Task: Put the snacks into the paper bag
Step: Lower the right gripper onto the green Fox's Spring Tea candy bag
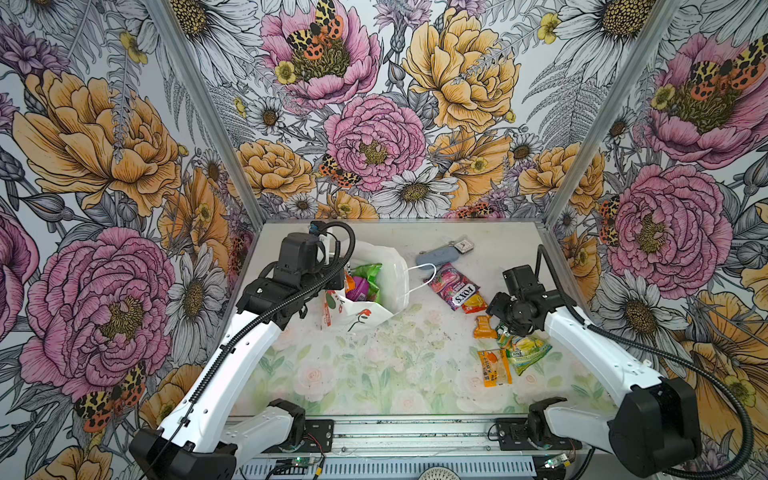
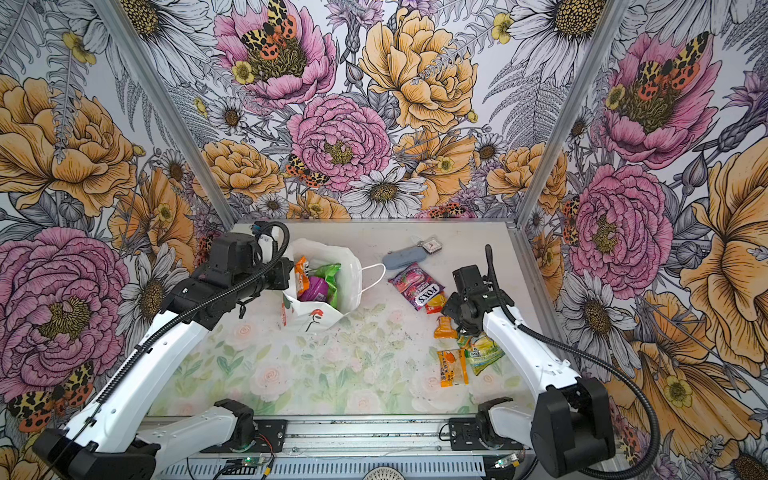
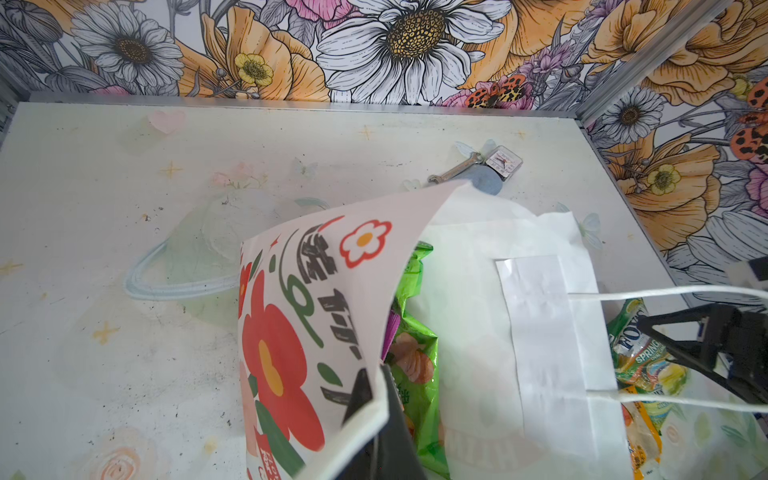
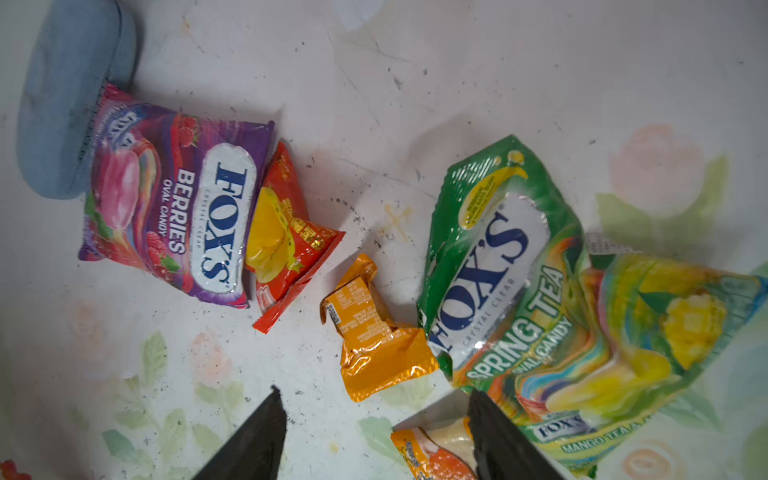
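On the bench [image 1: 374,374], left of centre toward the far edge: the paper bag [image 1: 388,286], white with a red flower print, mouth gaping upward, one cord handle trailing toward the loose packets.

Left end effector [image 3: 376,399]: clamped tight on the bag's printed rim, that side lifted.

Right end effector [image 4: 374,436]: jaws wide, nothing gripped, hanging above the loose snacks [image 1: 494,328] on the bench's right side.

Inside the bag, seen in both top views: green packet [image 1: 371,274], purple pouch [image 1: 357,289], orange packet [image 2: 302,276].

Outside the bag, lying flat:
- Green Spring Tea packet [image 4: 519,291], crumpled, nearest the right end effector.
- Purple-pink Berries packet [image 4: 174,199], one end against a grey-blue case [image 4: 62,104].
- Red-yellow packet [image 4: 286,232], touching the Berries packet.
- Orange-and-clear packet [image 1: 493,368], touching the Spring Tea packet.
- Small orange packet [image 4: 374,345], between the red-yellow and Spring Tea packets.

By the far edge: wrench [image 3: 455,168] and small square clock face [image 3: 503,160], beside the case.
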Action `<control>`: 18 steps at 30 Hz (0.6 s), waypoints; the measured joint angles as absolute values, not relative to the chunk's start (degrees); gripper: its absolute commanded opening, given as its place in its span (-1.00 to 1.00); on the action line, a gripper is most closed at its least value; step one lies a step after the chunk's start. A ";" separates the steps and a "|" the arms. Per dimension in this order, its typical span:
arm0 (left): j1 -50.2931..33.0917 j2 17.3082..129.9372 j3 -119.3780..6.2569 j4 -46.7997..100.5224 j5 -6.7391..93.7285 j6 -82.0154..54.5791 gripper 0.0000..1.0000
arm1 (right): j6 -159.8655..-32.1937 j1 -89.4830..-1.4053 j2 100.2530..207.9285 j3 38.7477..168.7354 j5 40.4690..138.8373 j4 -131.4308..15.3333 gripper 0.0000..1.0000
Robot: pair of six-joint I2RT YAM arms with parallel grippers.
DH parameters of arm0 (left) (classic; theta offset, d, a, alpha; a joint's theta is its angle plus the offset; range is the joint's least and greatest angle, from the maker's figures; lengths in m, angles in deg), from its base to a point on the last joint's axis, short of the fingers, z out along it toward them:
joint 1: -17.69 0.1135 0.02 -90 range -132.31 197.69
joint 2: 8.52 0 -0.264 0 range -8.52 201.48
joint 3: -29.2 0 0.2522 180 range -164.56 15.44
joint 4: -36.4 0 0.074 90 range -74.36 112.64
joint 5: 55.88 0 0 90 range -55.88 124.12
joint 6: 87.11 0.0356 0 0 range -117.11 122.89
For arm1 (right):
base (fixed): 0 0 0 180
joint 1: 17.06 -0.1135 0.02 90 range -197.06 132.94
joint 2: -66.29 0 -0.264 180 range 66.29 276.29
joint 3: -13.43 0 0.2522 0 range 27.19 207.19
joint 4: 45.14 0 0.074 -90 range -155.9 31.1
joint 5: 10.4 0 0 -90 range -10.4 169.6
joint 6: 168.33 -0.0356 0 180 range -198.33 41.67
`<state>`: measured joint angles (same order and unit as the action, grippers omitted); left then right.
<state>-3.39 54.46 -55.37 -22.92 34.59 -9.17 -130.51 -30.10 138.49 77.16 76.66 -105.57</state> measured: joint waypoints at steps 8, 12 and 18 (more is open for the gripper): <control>-3.39 54.46 -55.34 -22.92 34.59 -9.14 -1.00 | -129.22 -28.33 145.51 76.95 73.51 -103.65 0.43; -3.39 54.46 -55.34 -22.92 34.59 -9.14 -1.00 | -127.91 -26.12 148.13 75.11 72.77 -100.61 0.40; -3.39 54.46 -55.34 -22.92 34.59 -9.14 -1.00 | -125.36 -23.65 152.18 74.80 73.10 -96.96 0.42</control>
